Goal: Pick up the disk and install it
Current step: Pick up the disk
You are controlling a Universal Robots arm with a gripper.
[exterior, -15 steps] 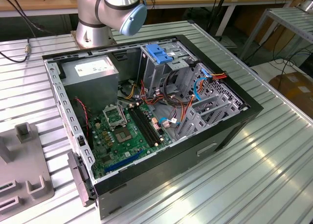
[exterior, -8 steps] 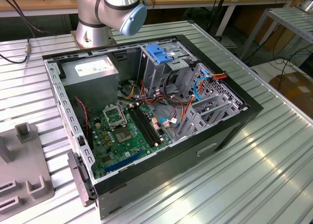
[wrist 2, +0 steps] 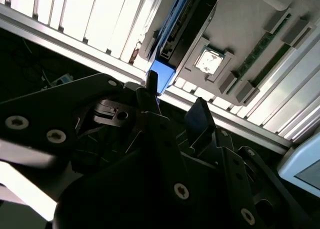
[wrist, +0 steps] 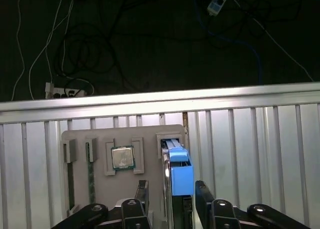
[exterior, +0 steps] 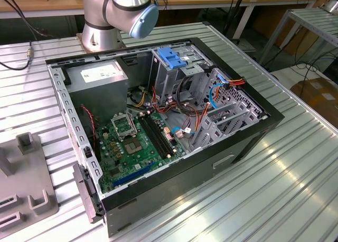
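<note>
Ribbed aluminium surface (wrist: 250, 139) carrying a grey fixture plate (wrist: 150, 134); the disk (wrist: 181, 174) stands on edge in its slot, straddled by the released hand (wrist: 171, 185), jaws spread apart.

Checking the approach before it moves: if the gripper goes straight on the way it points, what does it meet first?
Probably the disk, standing on edge in the grey holder: it lies in line between the fingers of the open gripper. Depth is unclear, though.

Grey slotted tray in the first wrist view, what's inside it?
A square silver processor chip lies in one recess; the black disk with blue plastic frame stands edgewise in another, covering that slot's floor.
</note>
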